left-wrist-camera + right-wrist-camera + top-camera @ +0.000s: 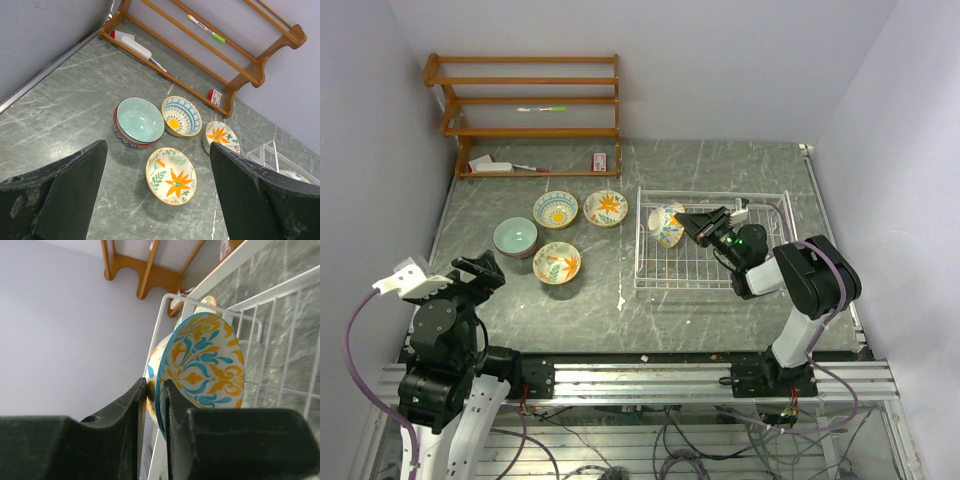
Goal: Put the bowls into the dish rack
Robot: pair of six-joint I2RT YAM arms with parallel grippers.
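Observation:
My right gripper (688,224) is just opening around the rim of a yellow and blue patterned bowl (666,224), on edge inside the white wire dish rack (712,272) near its left end; the bowl (202,361) fills the right wrist view between my fingers (176,405). Left of the rack on the table stand a pale teal bowl (515,236) stacked in a reddish one, a blue-rimmed bowl (555,209), an orange flower bowl (605,207) and a leaf and flower bowl (557,262). My left gripper (482,270) is open and empty, raised to the left of the bowls.
A brown wooden shelf unit (525,112) stands at the back left with a marker (541,108) and small items on it. Walls close in on the left, back and right. A small white scrap (621,300) lies on the table near the rack's front left corner.

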